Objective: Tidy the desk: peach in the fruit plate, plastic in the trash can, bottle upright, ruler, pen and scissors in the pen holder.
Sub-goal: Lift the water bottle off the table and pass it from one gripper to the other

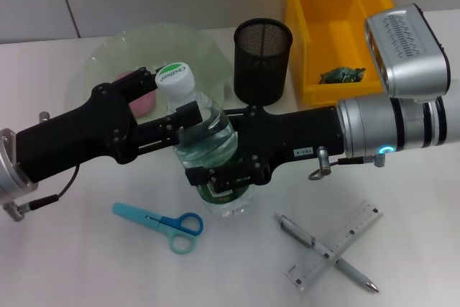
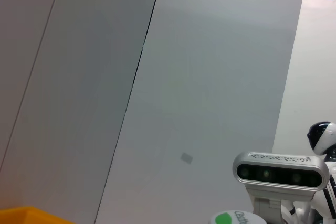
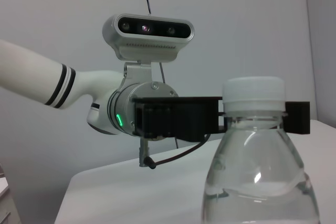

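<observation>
The clear water bottle [image 1: 212, 150] with a white cap [image 1: 175, 77] stands upright at mid-table. My right gripper [image 1: 203, 156] reaches in from the right and is shut on its body. Coming from the left, my left gripper [image 1: 164, 100] has its black fingers [image 3: 297, 116] open on either side of the neck, just under the cap [image 3: 254, 95]. The pink peach [image 1: 142, 101] lies in the green fruit plate [image 1: 208, 52]. Green plastic [image 1: 343, 74] sits in the yellow trash can [image 1: 302, 30]. Blue scissors [image 1: 162, 221], the ruler [image 1: 352, 231] and the pen [image 1: 296, 229] lie on the near table.
The black mesh pen holder [image 1: 263, 55] stands behind the bottle, between the plate and the yellow can. The pen and ruler cross each other at the front right. The left wrist view shows mostly wall, with the bottle cap [image 2: 231, 217] at its lower edge.
</observation>
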